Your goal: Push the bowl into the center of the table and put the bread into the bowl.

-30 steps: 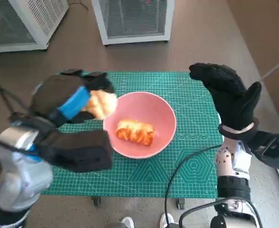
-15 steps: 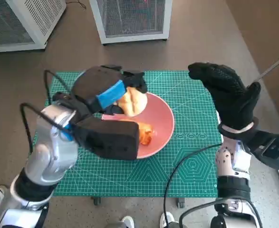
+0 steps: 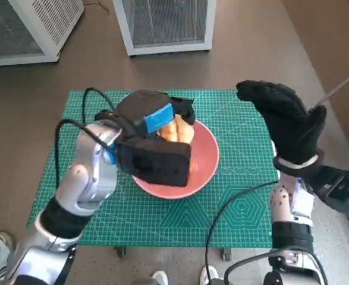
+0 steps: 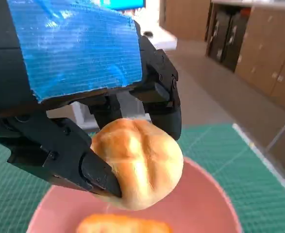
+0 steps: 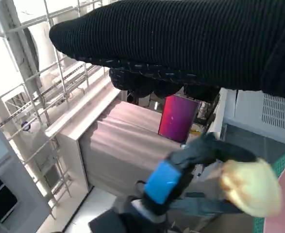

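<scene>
Presently the left hand (image 3: 156, 116) holds a round bread roll (image 4: 137, 167) clamped between its fingers (image 4: 164, 104), directly above the pink bowl (image 3: 207, 157); the roll hangs clear of the bowl floor, so the release direction is straight down. A second, elongated bread piece (image 4: 123, 224) already lies in the bowl beneath the roll. The bowl sits near the middle of the green mat (image 3: 245, 208). The right hand (image 3: 287, 122) stands raised by the mat's right edge, fingers extended and holding nothing, farther from the roll.
</scene>
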`<control>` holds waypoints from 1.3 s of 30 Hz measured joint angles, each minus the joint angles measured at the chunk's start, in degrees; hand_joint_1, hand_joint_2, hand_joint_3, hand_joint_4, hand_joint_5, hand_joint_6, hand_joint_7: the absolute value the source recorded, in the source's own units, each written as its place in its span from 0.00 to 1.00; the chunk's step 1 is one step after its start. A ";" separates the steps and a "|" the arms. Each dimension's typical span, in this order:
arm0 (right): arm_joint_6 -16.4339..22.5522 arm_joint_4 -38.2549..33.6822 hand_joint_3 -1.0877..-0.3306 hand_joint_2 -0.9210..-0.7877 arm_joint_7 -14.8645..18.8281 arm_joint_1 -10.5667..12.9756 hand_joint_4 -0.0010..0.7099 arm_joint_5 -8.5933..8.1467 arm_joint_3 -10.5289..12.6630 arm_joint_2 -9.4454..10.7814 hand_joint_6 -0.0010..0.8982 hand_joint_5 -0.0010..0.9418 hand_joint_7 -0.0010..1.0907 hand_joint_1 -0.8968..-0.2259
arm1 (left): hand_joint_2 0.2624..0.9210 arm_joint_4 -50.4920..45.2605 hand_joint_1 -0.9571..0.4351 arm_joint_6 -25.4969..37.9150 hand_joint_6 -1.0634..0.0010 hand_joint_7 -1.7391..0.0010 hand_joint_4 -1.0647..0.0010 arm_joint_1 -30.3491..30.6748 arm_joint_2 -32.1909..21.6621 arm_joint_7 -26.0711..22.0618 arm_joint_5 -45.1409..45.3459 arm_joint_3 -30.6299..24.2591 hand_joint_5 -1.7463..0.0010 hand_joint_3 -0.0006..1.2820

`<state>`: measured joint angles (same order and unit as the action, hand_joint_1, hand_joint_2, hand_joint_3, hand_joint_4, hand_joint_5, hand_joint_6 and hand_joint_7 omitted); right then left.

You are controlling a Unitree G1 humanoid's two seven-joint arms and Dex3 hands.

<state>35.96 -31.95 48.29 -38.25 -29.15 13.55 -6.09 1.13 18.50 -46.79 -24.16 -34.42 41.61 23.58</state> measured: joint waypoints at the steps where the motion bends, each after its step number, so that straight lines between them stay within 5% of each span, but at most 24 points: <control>1: 0.00 0.04 0.56 0.00 -0.09 0.18 0.33 0.01 0.00 0.00 0.37 0.00 0.01 0.49 | 1.00 0.45 0.69 0.01 0.41 0.33 0.31 0.01 0.07 0.00 0.07 0.16 0.36 0.03; 5: 0.00 0.20 0.56 0.00 -0.41 0.65 0.32 0.01 0.00 0.00 0.37 0.00 0.01 0.49 | 1.00 0.83 0.69 0.47 0.45 0.30 0.40 0.08 0.37 0.00 0.08 0.23 0.30 0.08; 9: 0.00 0.58 0.56 0.00 -0.89 0.82 0.32 0.03 -0.03 0.00 0.37 0.00 0.00 0.49 | 1.00 0.26 0.88 2.41 0.57 0.69 0.42 0.16 1.13 -0.74 -0.28 -0.02 0.27 0.10; 10: 0.00 0.64 0.56 0.00 -0.94 0.83 0.32 0.04 -0.04 0.00 0.36 0.00 0.00 0.49 | 0.94 0.15 0.81 2.88 0.60 0.78 0.55 0.17 1.32 -0.99 -0.45 -0.07 0.47 0.08; 12: 0.00 0.81 0.56 0.00 -1.22 0.83 0.32 0.09 -0.08 0.01 0.36 0.00 0.00 0.49 | 0.89 -0.38 0.73 4.29 0.63 0.90 0.65 0.27 1.72 -1.95 -1.11 -0.20 0.77 0.05; 14: 0.00 0.95 0.56 0.00 -1.56 0.83 0.32 0.13 -0.15 0.06 0.36 0.00 0.00 0.48 | 0.86 -1.16 0.69 5.38 0.65 0.94 0.73 0.52 1.81 -2.88 -1.53 -0.30 0.88 0.03; 26: -0.05 1.50 0.57 0.00 -2.78 0.87 0.31 0.19 -0.56 0.14 0.36 0.00 0.00 0.47 | 0.83 -8.15 0.65 6.10 0.73 1.00 0.92 3.67 1.09 -5.07 -10.44 -7.91 1.00 0.01; 33: -0.16 1.16 0.58 0.00 -3.08 0.15 0.31 0.17 -0.40 -0.14 0.36 0.00 0.00 0.48 | 0.86 -6.82 0.57 -6.14 0.76 1.00 0.94 7.14 1.95 -3.60 -28.25 -20.33 1.00 0.01; 39: -0.31 1.03 0.58 0.00 -4.02 -1.89 0.33 0.40 -0.42 -0.32 0.37 0.01 0.01 0.49 | 0.96 -3.05 0.43 -19.94 0.72 0.98 0.87 10.54 5.43 2.33 -39.25 -28.48 0.98 0.05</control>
<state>35.65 -30.92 44.26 -40.13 -28.74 13.12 -6.42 -1.92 -1.45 -36.25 -18.73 -32.10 2.37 -4.90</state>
